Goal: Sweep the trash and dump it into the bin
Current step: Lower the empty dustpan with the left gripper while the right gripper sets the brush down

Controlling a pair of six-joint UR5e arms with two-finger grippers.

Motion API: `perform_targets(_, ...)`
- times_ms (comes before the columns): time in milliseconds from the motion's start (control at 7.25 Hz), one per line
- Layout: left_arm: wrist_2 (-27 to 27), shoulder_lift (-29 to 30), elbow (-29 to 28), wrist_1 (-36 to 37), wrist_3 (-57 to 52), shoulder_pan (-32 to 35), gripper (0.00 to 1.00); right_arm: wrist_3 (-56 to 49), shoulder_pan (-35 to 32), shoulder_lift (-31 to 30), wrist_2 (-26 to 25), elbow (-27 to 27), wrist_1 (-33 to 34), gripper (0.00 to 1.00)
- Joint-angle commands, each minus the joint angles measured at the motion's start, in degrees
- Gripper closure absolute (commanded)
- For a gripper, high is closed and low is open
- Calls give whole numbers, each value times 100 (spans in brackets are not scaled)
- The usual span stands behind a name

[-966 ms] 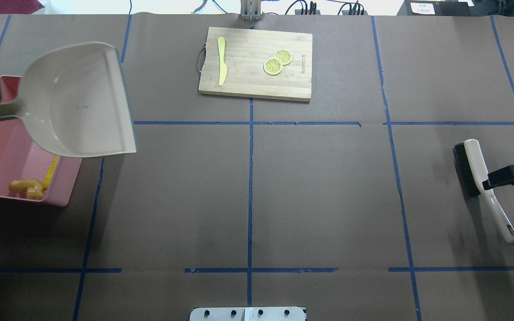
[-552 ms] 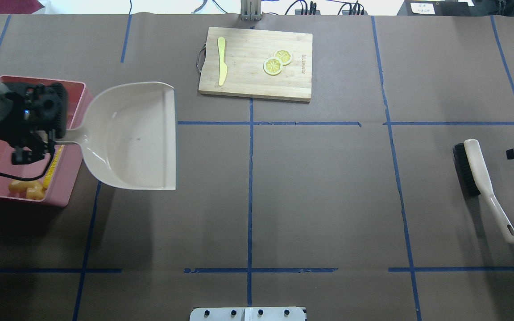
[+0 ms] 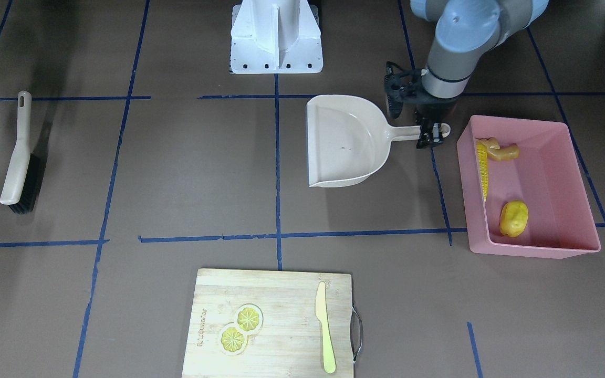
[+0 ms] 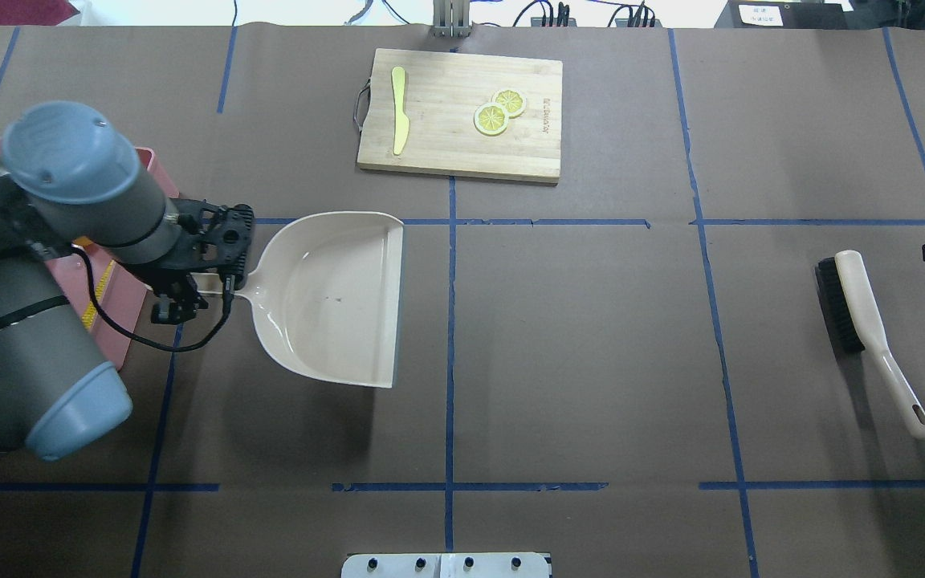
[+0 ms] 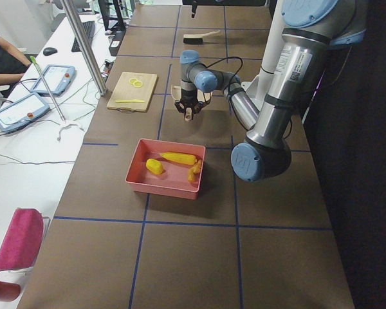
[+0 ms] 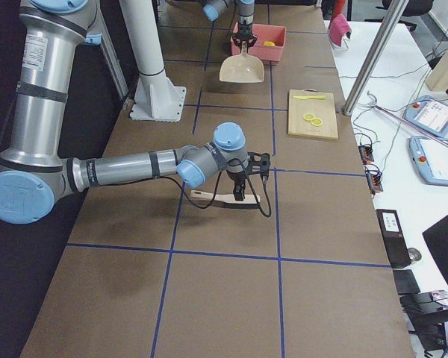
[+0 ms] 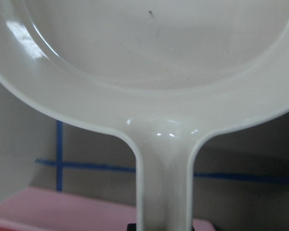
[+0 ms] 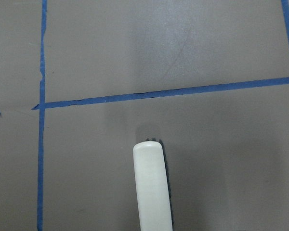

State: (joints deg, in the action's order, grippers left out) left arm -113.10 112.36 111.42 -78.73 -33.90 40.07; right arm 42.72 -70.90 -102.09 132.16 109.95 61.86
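Gripping the dustpan [image 4: 334,297] by its handle in closed left jaws, beside the pink bin [image 3: 560,173] holding corn cob [image 3: 483,168], yellow lump [image 3: 513,218], ginger root [image 3: 501,151]. By the brush [image 4: 869,317] with right jaws; they are wide open.

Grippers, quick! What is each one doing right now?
Left gripper: shut on the handle of the beige plastic dustpan.
Right gripper: wide open.
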Motion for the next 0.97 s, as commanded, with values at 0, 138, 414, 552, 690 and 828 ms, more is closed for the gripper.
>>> perform_targets(0, 16, 154, -357, -2, 6, -191, 98, 0, -47, 5, 3, 26, 2, 0)
perform_targets(138, 233, 224, -471, 7, 6, -227, 98, 0, -47, 5, 3, 17, 2, 0)
perform_targets(414, 350, 460, -725, 24, 50, -359, 97, -18, -47, 39, 3, 17, 2, 0)
perform_targets(552, 350, 540, -831, 24, 50, -377, 96, -27, -143, 266, 29, 9, 63, 0)
perform_targets(690, 350, 541, -832, 24, 50, -377, 95, -70, -144, 277, 12, -18, 90, 0)
perform_targets(828, 350, 550, -850, 16, 163, -377, 95, -71, -144, 286, 3, -18, 98, 0)
